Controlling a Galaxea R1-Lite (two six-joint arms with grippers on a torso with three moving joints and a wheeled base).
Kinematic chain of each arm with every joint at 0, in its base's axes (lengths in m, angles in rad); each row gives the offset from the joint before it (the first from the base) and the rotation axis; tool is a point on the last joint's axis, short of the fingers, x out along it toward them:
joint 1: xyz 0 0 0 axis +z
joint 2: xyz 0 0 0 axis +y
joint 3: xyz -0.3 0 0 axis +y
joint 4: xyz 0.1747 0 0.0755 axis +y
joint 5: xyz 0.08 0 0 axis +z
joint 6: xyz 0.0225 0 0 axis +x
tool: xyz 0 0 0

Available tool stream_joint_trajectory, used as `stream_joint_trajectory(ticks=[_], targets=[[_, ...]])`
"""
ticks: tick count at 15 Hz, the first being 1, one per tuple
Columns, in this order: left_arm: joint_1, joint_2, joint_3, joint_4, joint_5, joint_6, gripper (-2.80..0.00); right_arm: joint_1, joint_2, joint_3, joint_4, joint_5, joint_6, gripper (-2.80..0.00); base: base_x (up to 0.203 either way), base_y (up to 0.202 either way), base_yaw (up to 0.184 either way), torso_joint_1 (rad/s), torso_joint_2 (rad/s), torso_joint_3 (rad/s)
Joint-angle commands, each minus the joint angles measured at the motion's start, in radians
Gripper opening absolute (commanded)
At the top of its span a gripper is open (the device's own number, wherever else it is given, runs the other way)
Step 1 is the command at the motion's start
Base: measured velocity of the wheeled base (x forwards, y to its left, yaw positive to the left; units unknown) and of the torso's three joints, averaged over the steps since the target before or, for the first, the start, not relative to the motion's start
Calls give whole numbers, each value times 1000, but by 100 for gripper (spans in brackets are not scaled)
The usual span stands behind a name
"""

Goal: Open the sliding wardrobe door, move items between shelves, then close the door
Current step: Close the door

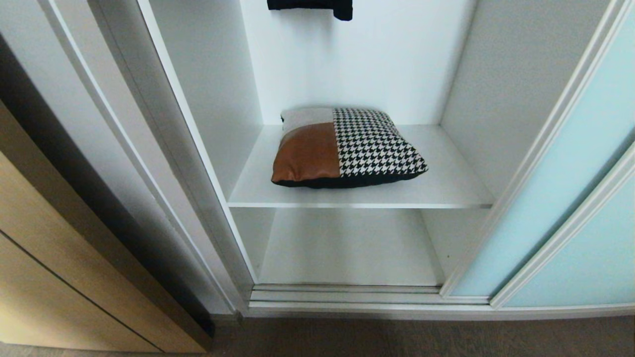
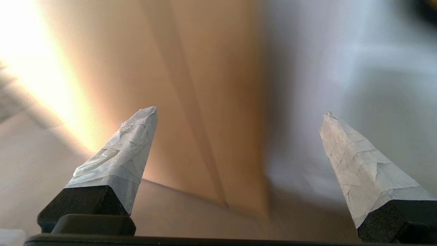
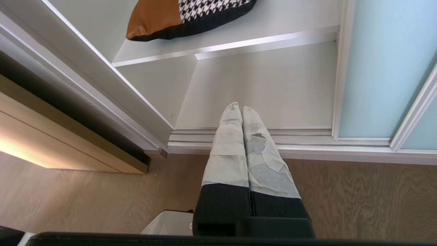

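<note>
White shelf (image 1: 446, 183) bears cushion (image 1: 347, 148), well beyond right gripper's (image 3: 241, 108) closed jaws.

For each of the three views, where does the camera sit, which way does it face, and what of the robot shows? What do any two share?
Head: high on the robot, facing down into the open wardrobe; cushion on the upper shelf, sliding door at right; no arm shows.
Left wrist: behind the open left gripper, facing blurred tan and white surfaces.
Right wrist: behind the shut right gripper, facing the wardrobe's bottom track and floor.
Shared: head and right wrist both show cushion, shelf and door.
</note>
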Motion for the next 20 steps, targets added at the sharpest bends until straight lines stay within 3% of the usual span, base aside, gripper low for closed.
stream_joint_trajectory(ticks=[1, 3, 4, 15, 20], targets=[[9, -123, -10, 182, -227, 2, 0, 1, -13, 9, 0, 4, 1, -280, 0, 0, 0, 0, 0, 0], [12, -135, -6, 243, -368, -19, 0, 1, -18, 19, 2, 10, 1, -280, 0, 0, 0, 0, 0, 0], [12, -136, 18, 236, -376, -30, 0, 1, -33, 31, 1, 8, 2, -280, 0, 0, 0, 0, 0, 0], [12, -136, 23, 215, -374, -41, 0, -6, -165, 131, 20, -2, -13, -280, 0, 0, 0, 0, 0, 0], [12, -136, 23, 215, -374, -41, 0, -9, -188, 151, 59, 1, -143, -280, 0, 0, 0, 0, 0, 0]])
